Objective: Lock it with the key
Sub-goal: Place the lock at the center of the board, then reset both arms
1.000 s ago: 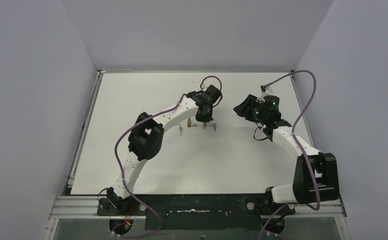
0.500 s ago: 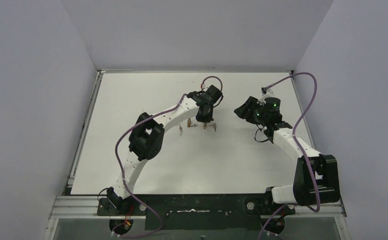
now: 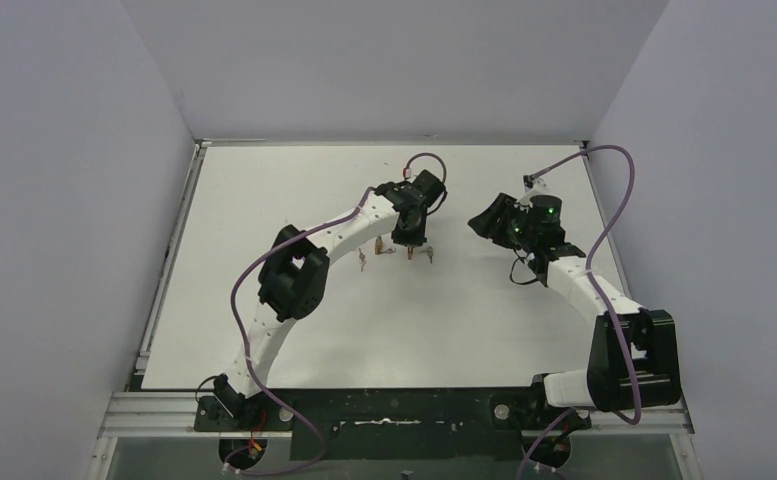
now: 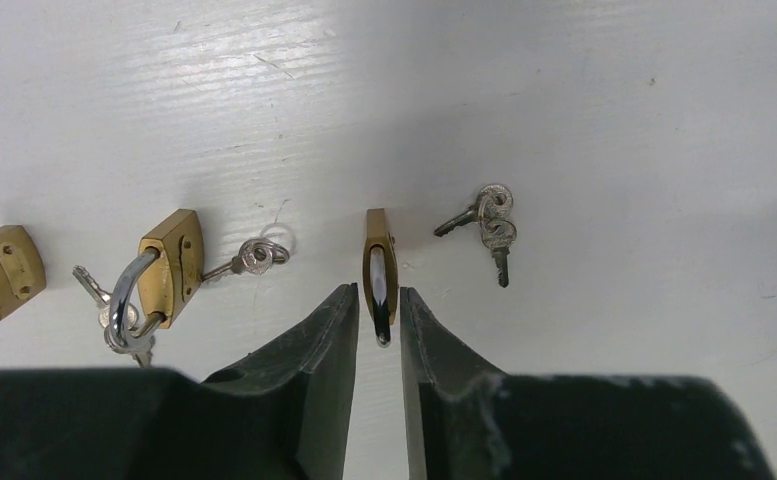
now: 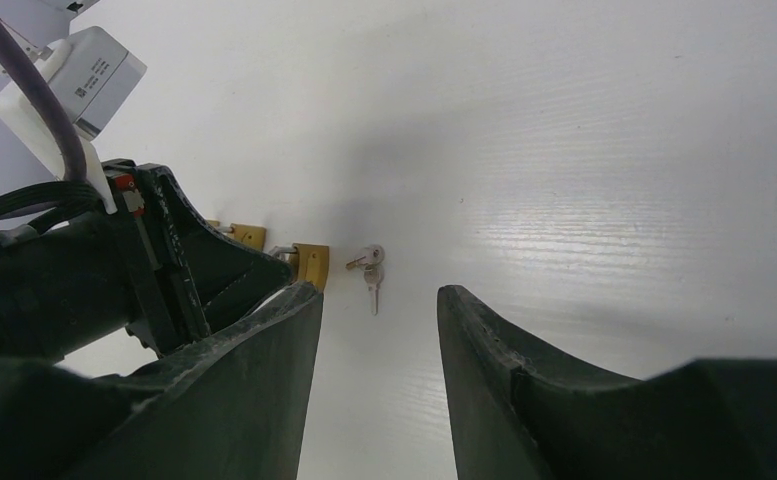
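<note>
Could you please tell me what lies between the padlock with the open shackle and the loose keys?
Another brass padlock, its shackle end inside the left pincer, as the left wrist view shows.

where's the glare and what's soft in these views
Left wrist: glare patch on the table upper left, padlock and keys sharp, left claw dark and featureless. Right wrist: glare streak at right, keys tiny at the edge of a grey shadow. Top external: even light, padlock and keys mere specks.
</note>
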`<state>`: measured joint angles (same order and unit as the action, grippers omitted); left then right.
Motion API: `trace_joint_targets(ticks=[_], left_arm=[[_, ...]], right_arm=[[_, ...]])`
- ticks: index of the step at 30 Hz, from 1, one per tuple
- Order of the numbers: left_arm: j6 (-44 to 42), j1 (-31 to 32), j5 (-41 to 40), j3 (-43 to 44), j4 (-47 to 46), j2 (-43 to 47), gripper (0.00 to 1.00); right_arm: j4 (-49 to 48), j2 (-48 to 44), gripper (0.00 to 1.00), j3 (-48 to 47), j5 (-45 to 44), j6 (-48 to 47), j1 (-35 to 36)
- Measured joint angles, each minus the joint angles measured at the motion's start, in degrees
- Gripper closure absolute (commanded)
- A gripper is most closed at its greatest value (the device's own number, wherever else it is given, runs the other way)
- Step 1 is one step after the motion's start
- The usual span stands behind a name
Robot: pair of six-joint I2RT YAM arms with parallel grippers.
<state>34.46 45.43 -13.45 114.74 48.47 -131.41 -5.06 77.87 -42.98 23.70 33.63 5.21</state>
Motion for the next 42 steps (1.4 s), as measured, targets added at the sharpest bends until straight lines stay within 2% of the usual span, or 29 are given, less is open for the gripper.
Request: trace_joint_targets(ticks=[18,21,22,25,28,30,34,35,36,37,42], left_arm=[[-1.0,0.0,0.0,3.0,1.9,0.0,0.74],[-1.7,0.0,-0.5,4.5,2.9,0.0,0.70],[-2.0,0.0,-0.8,5.0,3.1,0.0,0.68],[-2.7,0.0,-2.2,7.0,3.7,0.0,0.64],[-3.8,0.0,-3.6,7.3,3.8,0.9,0.55],[-4.7,0.0,-4.1,6.3,3.6,2.5,0.43],[-6.8,-0.2,-5.6,1.5,3.3,10.1,0.29],[-7.5,-0.3,-5.9,0.2,2.8,12.6,0.24],[-8.2,-0.5,-6.0,-1.2,2.5,15.4,0.08],[-8.8,-0.9,-6.2,-2.6,2.1,18.4,0.03],[-10.9,-4.9,-6.9,-12.2,-2.6,33.9,0.03]], right_arm=[[0.0,-1.8,0.53,0.4,0.4,0.0,-0.4],[0.0,-2.1,0.53,0.4,0.4,0.0,-0.4],[0.1,-2.3,0.52,0.4,0.4,0.0,-0.4],[1.1,-3.5,0.40,0.4,0.4,-0.1,-0.4],[3.3,-5.7,0.30,0.3,0.5,-0.9,-0.4],[5.2,-7.3,0.22,0.1,0.6,-1.6,-0.4],[8.7,-11.1,0.01,0.0,0.5,-2.8,-0.4],[9.6,-12.2,0.00,-0.1,0.3,-3.0,-0.4],[10.4,-13.2,0.00,-0.2,0.1,-3.3,-0.4],[11.4,-14.1,0.00,-0.4,-0.1,-3.6,-0.4],[15.9,-17.4,0.00,-2.4,-1.7,-5.0,-0.4]])
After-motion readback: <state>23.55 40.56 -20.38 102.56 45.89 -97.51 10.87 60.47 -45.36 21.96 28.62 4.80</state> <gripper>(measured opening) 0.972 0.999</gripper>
